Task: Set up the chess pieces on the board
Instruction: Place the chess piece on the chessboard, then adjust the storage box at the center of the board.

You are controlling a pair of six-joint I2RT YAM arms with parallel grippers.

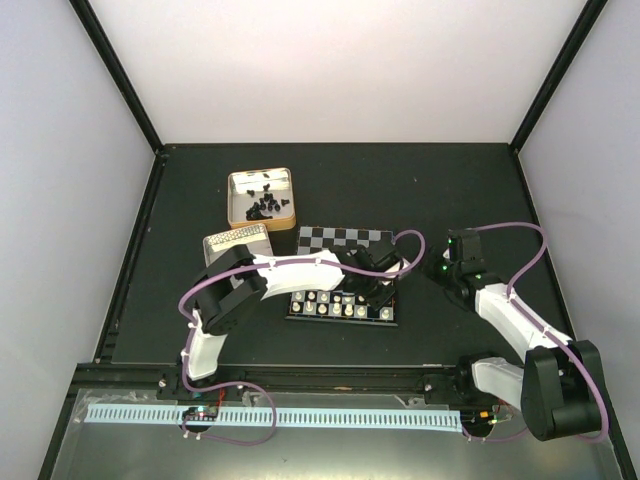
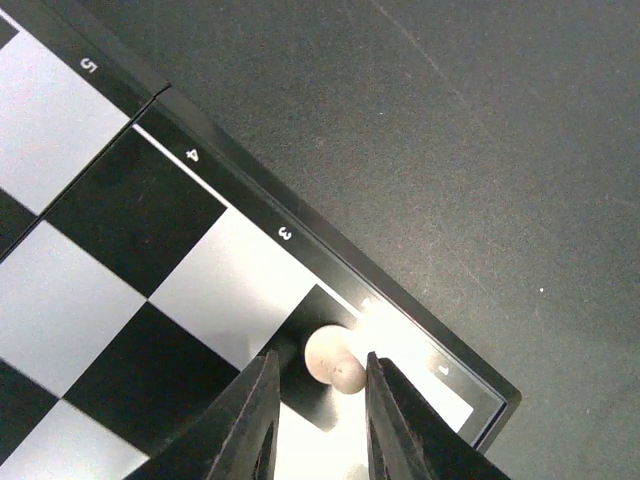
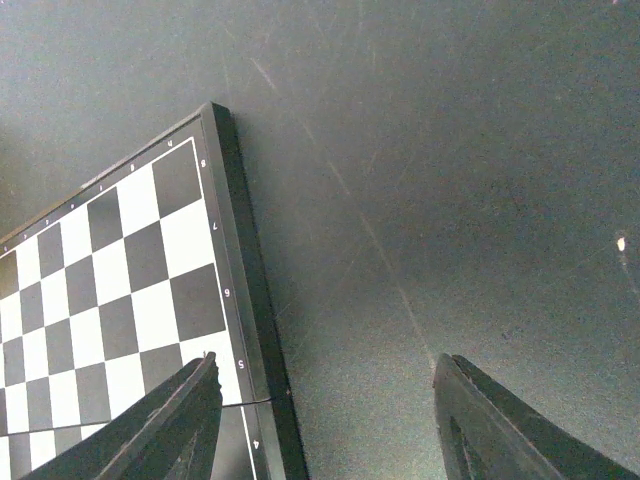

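Note:
The board [image 1: 345,240] lies mid-table with cream-white chess pieces [image 1: 330,305] lined up on its two near rows. My left gripper [image 1: 372,287] hangs over the board's near right corner. In the left wrist view [image 2: 322,357] its jaws straddle a cream pawn [image 2: 335,360] standing on a black square by the rim mark 2. The pawn is next to the right finger, with a gap on its left. The black chess pieces [image 1: 265,207] lie in a tin. My right gripper [image 1: 443,268] is wide open and empty [image 3: 325,360] over bare table, right of the board [image 3: 130,270].
An open metal tin [image 1: 237,185] with the black pieces stands behind the board at the left. A second tin [image 1: 236,243] lies left of the board, partly under my left arm. The dark table [image 1: 450,190] is walled in by a black frame.

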